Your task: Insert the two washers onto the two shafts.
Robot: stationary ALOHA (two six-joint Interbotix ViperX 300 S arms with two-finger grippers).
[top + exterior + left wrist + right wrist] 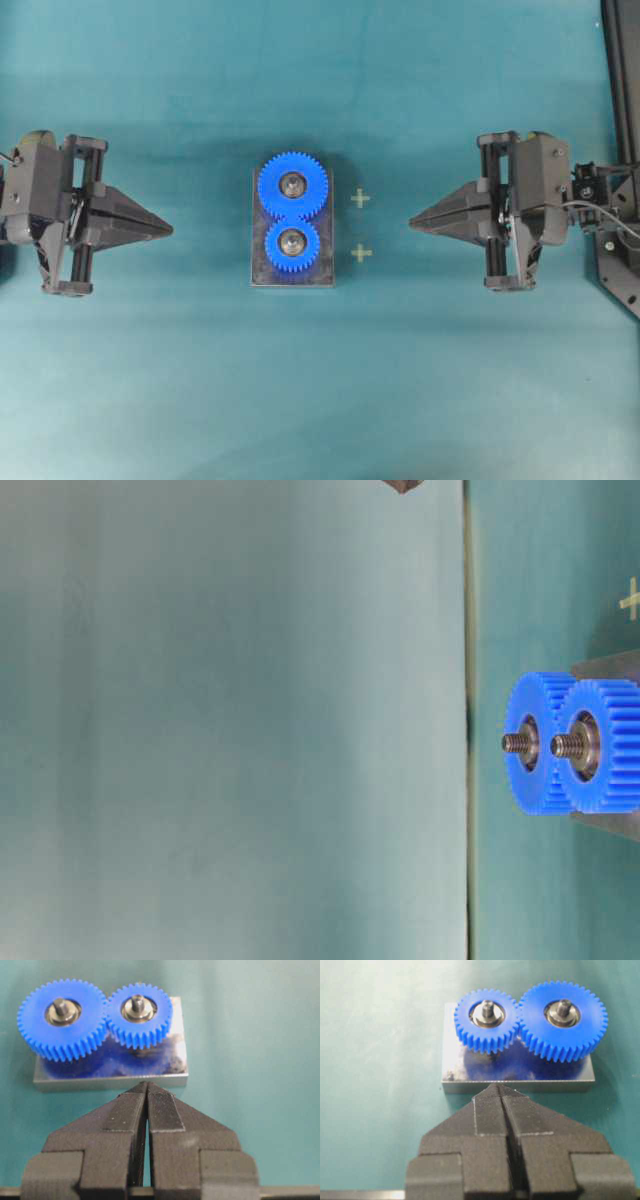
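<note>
two gears (293, 186), two shafts (292, 183), one plate (328, 265)

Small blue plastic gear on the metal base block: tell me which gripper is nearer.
Right, slightly. The right gripper is beside the small blue gear across bare table; the left gripper mirrors it, marginally farther.

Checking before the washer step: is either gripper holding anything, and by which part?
Nothing is held: the left gripper and right gripper are both shut and empty.

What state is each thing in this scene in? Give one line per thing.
Left hand: shut, empty.
Right hand: shut, empty.
Large gear: on its shaft, meshed with the small one.
Small gear: on its shaft.
Plate: flat on the table, carrying both gears.
</note>
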